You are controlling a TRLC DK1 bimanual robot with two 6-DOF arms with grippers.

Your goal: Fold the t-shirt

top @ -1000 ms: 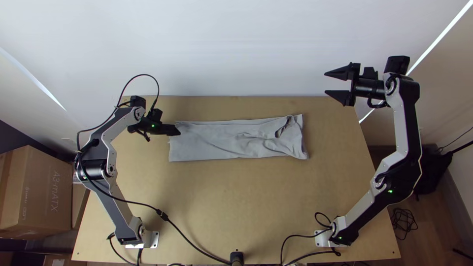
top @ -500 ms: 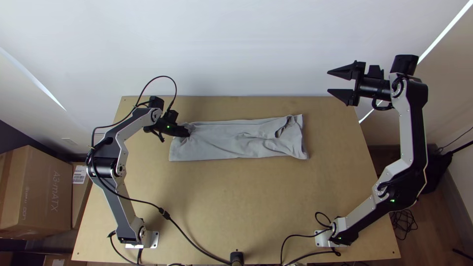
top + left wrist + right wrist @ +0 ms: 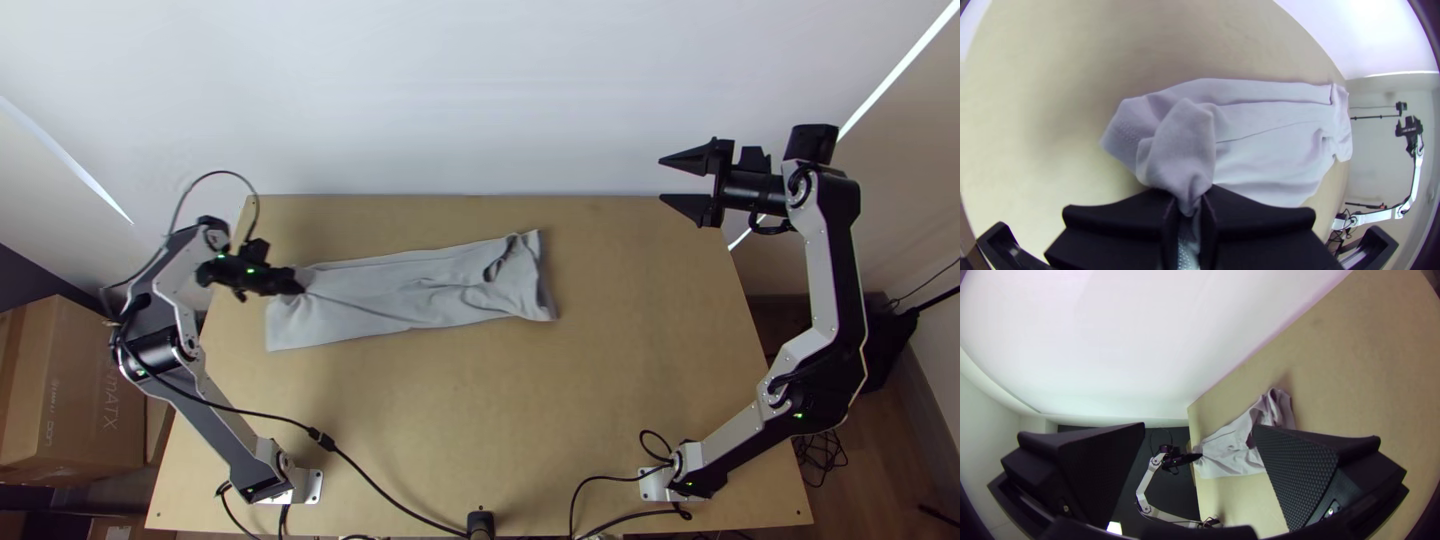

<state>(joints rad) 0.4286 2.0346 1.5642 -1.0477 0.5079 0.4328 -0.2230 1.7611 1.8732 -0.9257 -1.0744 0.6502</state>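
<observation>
So we've slid the wrinkly, folded strip of soft grey T-shirt left on the smooth, light wooden table; our black left gripper pinches bunched cloth near its left end. Farther off, our black right gripper has its textured fingers spread.

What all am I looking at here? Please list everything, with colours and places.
T-shirt: one, light grey, in a long wrinkled strip on the table
Table: one, light wood, centre
Cardboard boxes: at least two, brown, beyond the table's left side
Wall: white, behind the table
Cables: several, black, around the arms; coiled on the floor at right
Floor: brown, right
Arms: two, silver-grey and black, bases at the table's near corners
Left tool: one, black, clamped on the t-shirt
Right tool: one, black, open, far right
</observation>
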